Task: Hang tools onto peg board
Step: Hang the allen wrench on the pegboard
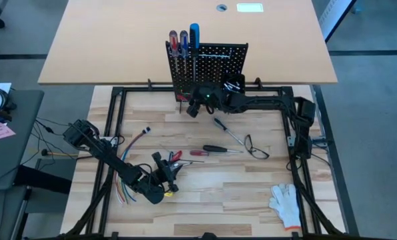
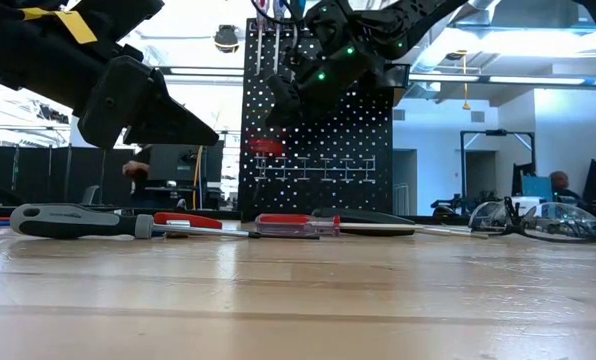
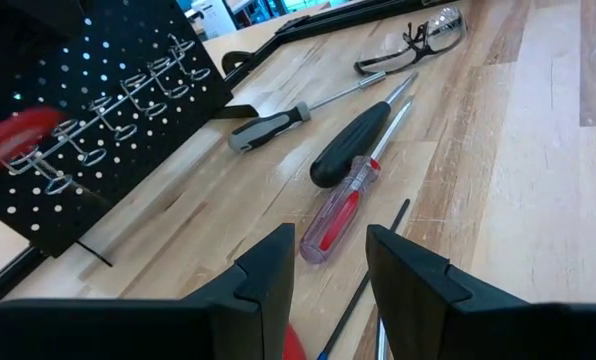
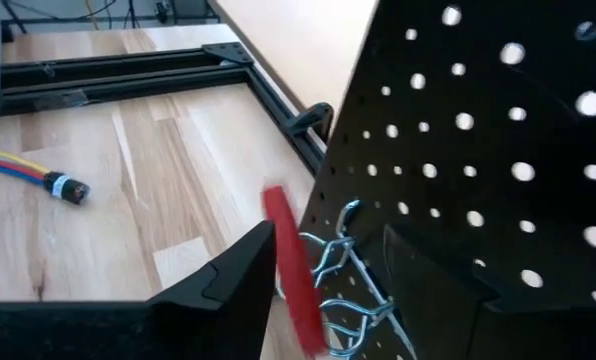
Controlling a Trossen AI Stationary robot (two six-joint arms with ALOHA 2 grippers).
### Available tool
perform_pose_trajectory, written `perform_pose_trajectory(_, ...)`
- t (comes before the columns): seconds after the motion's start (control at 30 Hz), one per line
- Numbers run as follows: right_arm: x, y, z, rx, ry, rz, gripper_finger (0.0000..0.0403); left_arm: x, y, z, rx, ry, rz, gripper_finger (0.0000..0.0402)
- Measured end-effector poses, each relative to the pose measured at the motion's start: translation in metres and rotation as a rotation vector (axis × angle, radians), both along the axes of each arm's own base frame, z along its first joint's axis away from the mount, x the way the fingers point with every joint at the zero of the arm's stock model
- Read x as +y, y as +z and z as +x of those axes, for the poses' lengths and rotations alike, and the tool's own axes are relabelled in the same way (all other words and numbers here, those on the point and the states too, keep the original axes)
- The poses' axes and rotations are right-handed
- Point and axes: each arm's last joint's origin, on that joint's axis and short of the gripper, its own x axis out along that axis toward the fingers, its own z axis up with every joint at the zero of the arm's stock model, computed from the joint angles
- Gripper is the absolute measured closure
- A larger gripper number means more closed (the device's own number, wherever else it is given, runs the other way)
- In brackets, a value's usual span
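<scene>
1. A black peg board (image 1: 208, 67) stands upright at the far edge of the wooden table (image 1: 252, 193), near the middle.
2. Three screwdrivers hang along its top left: one red-handled (image 1: 174, 41) and two blue-handled (image 1: 194, 35).
3. The right gripper (image 1: 193, 107) is at the board's lower left face. Its jaws are spread, a finger on either side of a red-handled tool (image 4: 293, 265) that rests on the board's wire hooks (image 4: 353, 290). Whether the fingers touch it cannot be told.
4. The left gripper (image 1: 166, 170) hovers low over the table's front left, jaws spread and holding nothing.
5. Just ahead of it lie a clear red-handled screwdriver (image 3: 340, 210) and a black-handled screwdriver (image 3: 353, 145), side by side.
6. Farther off lies a grey-and-black screwdriver (image 3: 278, 125), closer to the board.
7. Safety glasses (image 1: 255, 147) lie right of centre.
8. A white glove (image 1: 285, 203) lies at the front right.
9. Coloured wires (image 1: 128, 190) lie by the left arm.
</scene>
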Motion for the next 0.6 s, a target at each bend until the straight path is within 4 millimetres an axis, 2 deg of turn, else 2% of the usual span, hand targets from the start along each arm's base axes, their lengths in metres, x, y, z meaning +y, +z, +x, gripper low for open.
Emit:
perform_pose_trajectory(0.23,-0.004,0.004,0.001,-0.049,-0.013,-0.007,0.0222,0.000,0.000,0.000,0.000,0.000,0.000,0.0279)
perform_pose_trajectory(0.37,0.004,0.005,0.002,-0.028,0.015,-0.030,0.0231,0.000,0.000,0.000,0.000,0.000,0.000,0.0279)
perform_pose_trajectory(0.47,0.020,0.014,0.002,-0.006,0.067,-0.068,0.0235,-0.001,0.000,-0.001,0.002,-0.003,0.002,0.0279)
perform_pose_trajectory(0.6,0.054,0.028,0.000,0.047,0.170,-0.114,0.0242,-0.003,0.002,-0.003,0.003,-0.014,0.003,0.0279)
